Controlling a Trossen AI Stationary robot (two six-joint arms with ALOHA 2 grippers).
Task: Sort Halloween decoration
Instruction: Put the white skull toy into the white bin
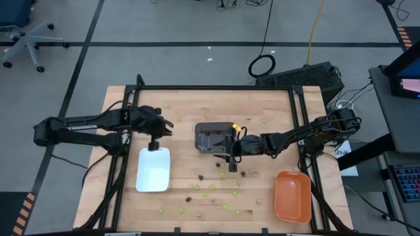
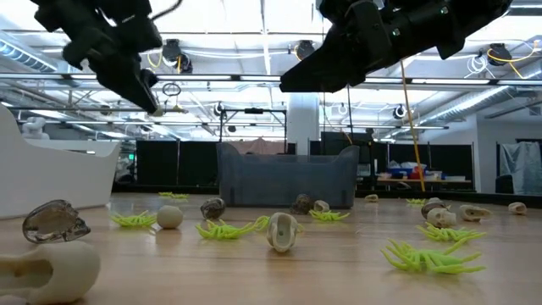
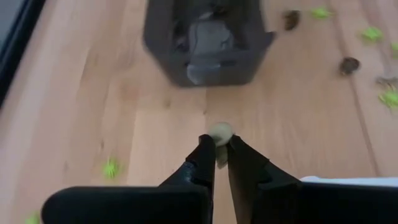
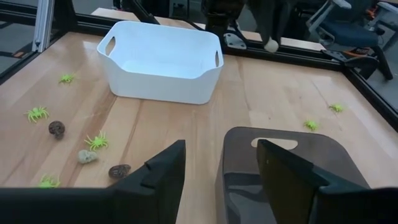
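My left gripper (image 3: 217,143) is shut on one pale tan trinket (image 3: 219,132) and hangs above bare wood past the far end of the white tray (image 1: 153,172). That trinket also shows beyond the white tray (image 4: 158,59) in the right wrist view (image 4: 270,45). My right gripper (image 4: 221,152) stands open over the near edge of the dark grey tray (image 1: 211,137), with nothing between its fingers. Lime-green, dark and tan trinkets (image 1: 210,190) lie loose on the wood toward the table's near edge. My left gripper pinches the pale tan trinket (image 3: 221,130) between the ends of its two fingers. The fingers slant downward, coming from the table's left side. The trinket is lifted clear of the table and of the tray.
An orange tray (image 1: 292,196) sits at the near right. A few green trinkets (image 1: 265,120) lie at the far side of the table. Black frame rails (image 1: 216,88) run along the table's edges. The low view shows trinkets (image 2: 282,230) close in front of the camera.
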